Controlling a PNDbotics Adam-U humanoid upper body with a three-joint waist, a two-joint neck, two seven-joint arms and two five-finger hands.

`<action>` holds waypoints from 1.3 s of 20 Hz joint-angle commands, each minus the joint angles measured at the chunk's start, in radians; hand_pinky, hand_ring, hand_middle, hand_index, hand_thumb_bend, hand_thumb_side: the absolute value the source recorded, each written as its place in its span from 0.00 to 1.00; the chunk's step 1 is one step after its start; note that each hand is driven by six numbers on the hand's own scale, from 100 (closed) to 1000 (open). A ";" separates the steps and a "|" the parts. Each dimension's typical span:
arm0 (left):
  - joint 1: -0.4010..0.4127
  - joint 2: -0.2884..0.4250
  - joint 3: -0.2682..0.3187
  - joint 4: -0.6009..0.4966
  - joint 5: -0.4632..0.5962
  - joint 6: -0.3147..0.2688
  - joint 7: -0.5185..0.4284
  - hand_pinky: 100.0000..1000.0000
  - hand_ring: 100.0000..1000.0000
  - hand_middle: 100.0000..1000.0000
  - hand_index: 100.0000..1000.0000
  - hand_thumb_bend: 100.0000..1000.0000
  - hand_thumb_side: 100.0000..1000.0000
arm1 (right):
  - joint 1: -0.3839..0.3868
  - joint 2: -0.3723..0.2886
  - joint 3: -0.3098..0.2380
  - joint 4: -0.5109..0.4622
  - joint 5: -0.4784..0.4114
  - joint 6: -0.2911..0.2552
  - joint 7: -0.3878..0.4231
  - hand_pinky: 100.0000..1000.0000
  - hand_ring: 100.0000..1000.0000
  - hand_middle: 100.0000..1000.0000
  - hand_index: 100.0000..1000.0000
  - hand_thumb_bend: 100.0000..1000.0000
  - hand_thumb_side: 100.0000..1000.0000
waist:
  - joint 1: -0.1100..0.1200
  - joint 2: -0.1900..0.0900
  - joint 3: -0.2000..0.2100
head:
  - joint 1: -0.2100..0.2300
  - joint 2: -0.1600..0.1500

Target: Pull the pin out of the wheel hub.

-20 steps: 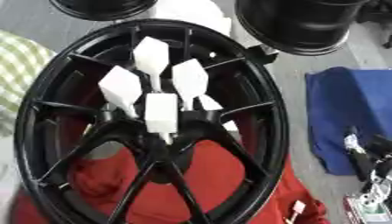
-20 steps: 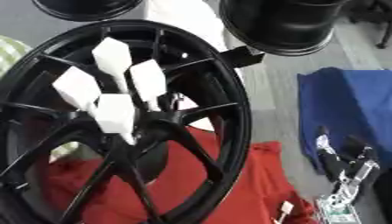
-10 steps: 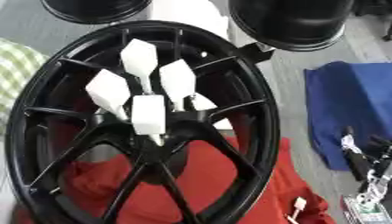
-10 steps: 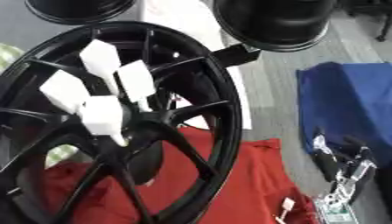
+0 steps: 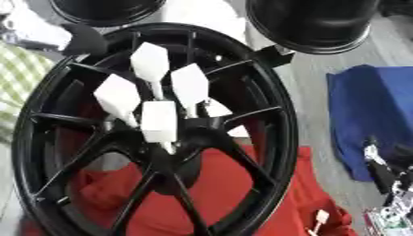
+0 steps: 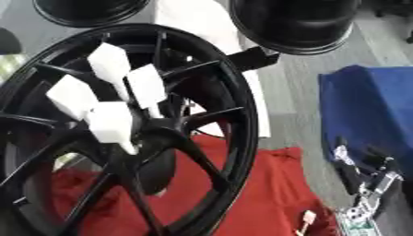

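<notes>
1. A large black wheel hub is seen filling the left and centre of the frame, laid spokes-up over a red cloth.
2. Four white, blocky pieces are clustered over the middle of the wheel hub; they stand on stalks and are not part of the left robot hand.
3. The white pieces are spread slightly apart in a fan, the lowest one reaching down to the centre of the hub.
4. The pin itself cannot be picked out; the hub centre is partly covered by the white pieces.
5. The right robot hand is shown at the lower right edge of the frame, dark with silver parts, fingers pointing up and relaxed, with nothing held.
6. A blue cloth is spread at the right of the frame, just above the right robot hand.
7. Two further black wheels are seen at the top: one at the upper right and one at the upper left.
8. A green checked cloth is visible at the left edge, beside the hub's rim.
9. A white sheet lies at the top centre, between the two upper wheels.
</notes>
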 commanded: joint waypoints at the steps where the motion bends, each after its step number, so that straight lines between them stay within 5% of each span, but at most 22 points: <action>1: -0.030 -0.003 -0.028 0.019 -0.003 -0.017 -0.002 0.79 0.70 0.70 0.83 0.35 0.55 | -0.003 -0.027 -0.007 -0.023 0.004 0.001 -0.001 0.47 0.54 0.44 0.57 0.59 0.20 | 0.001 -0.023 -0.003 | 0.005 -0.020; 10: -0.010 0.016 -0.092 0.012 0.022 -0.026 -0.002 0.78 0.69 0.67 0.81 0.38 0.55 | -0.012 -0.028 -0.003 -0.025 0.003 -0.002 0.002 0.47 0.54 0.44 0.57 0.60 0.20 | 0.005 -0.013 -0.013 | 0.005 -0.025; 18: 0.036 0.062 -0.094 -0.019 0.065 -0.018 -0.002 0.72 0.57 0.58 0.79 0.40 0.60 | -0.018 -0.026 0.001 -0.026 0.004 -0.003 0.002 0.47 0.54 0.44 0.57 0.60 0.20 | 0.007 -0.005 -0.019 | 0.003 -0.019; 26: 0.100 0.118 -0.089 -0.067 0.064 -0.007 -0.002 0.73 0.58 0.65 0.79 0.45 0.59 | -0.022 -0.026 0.001 -0.028 0.002 -0.004 -0.004 0.47 0.53 0.43 0.56 0.60 0.20 | 0.006 0.001 -0.025 | 0.006 -0.014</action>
